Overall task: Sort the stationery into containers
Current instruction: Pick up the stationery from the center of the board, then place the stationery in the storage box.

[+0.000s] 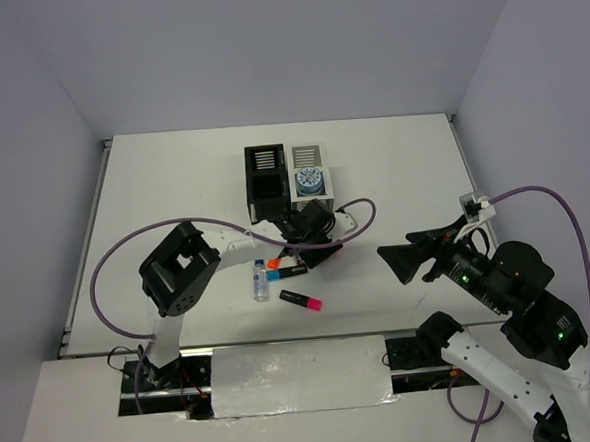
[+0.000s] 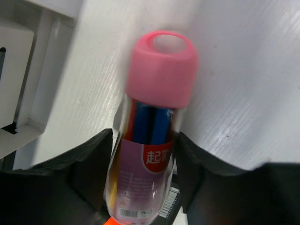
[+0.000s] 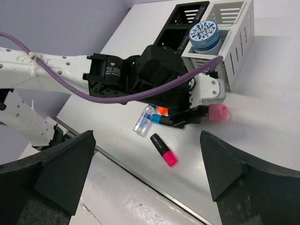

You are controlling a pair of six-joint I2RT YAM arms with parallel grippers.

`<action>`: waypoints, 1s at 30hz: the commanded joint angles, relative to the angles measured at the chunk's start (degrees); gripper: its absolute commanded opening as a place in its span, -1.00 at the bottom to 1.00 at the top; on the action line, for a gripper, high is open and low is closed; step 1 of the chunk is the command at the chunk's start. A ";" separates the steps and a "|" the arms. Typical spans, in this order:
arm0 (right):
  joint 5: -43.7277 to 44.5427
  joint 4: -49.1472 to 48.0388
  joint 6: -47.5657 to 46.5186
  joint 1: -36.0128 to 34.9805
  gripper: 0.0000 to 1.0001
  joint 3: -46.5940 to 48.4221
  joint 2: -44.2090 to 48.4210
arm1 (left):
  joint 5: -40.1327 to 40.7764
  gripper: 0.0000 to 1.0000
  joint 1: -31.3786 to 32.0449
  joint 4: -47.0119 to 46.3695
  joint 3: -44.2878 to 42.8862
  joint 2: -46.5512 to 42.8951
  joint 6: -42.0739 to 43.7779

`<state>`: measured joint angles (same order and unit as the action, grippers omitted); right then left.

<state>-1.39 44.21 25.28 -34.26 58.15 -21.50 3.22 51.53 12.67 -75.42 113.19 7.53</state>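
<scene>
My left gripper (image 2: 146,140) is shut on the pink tube (image 2: 161,70), one finger against each side of its clear body, and the pink cap points away over the table. From the right wrist view the tube's cap (image 3: 218,113) sticks out past the left gripper, just in front of the white container (image 3: 236,33). That container holds a round blue roll (image 3: 204,35). The black container (image 3: 180,23) stands beside it. On the table lie a clear bottle (image 3: 143,120), a blue-ended highlighter (image 3: 157,118), an orange-ended one (image 3: 162,110) and a pink-ended one (image 3: 163,151). My right gripper (image 1: 396,262) hovers open at the right, holding nothing.
The left arm (image 1: 182,263) and its purple cable (image 1: 359,209) cross the table's middle in front of the containers. A metal strip (image 1: 295,376) runs along the near edge. Walls close the table at the back and both sides.
</scene>
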 commanded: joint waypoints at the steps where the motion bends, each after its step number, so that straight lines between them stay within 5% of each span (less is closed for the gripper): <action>1: -0.99 -0.79 -0.23 -0.28 0.99 0.56 -1.00 | -3.57 0.14 0.06 -1.50 -1.66 1.42 0.29; 3: -0.55 -1.05 -0.32 -0.37 0.99 0.12 -1.18 | -4.98 -0.11 0.15 -1.85 -2.27 1.69 -0.23; 4: -0.28 -1.05 -0.23 -0.28 1.00 -0.05 -1.27 | -5.24 -0.51 0.41 -2.12 -2.89 1.69 -0.41; 7: 3.73 -2.45 1.70 -0.28 0.99 -1.81 -0.48 | -4.98 -0.96 1.12 -2.47 -3.68 0.72 -1.81; 18: 26.78 -12.72 23.83 -0.28 0.99 -15.69 6.90 | -4.72 -1.00 1.82 -20.89 7.55 -23.94 -18.14; 21: 22.85 -23.07 24.56 -0.28 0.98 -18.68 4.02 | -5.24 -1.00 2.09 -28.10 15.36 -29.75 -23.59; 25: 7.83 -32.78 20.25 -0.63 0.98 -15.28 -11.58 | -8.23 -1.00 2.44 -38.11 23.11 -35.74 -26.86; 30: 7.10 -37.68 20.25 -2.92 0.97 -15.17 -15.68 | -8.14 -1.00 2.52 -43.52 28.74 -41.29 -27.39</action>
<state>8.82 15.35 45.95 -36.05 42.04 -38.30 -3.22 53.80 -21.30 -47.44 74.41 -17.30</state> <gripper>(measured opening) 0.989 0.609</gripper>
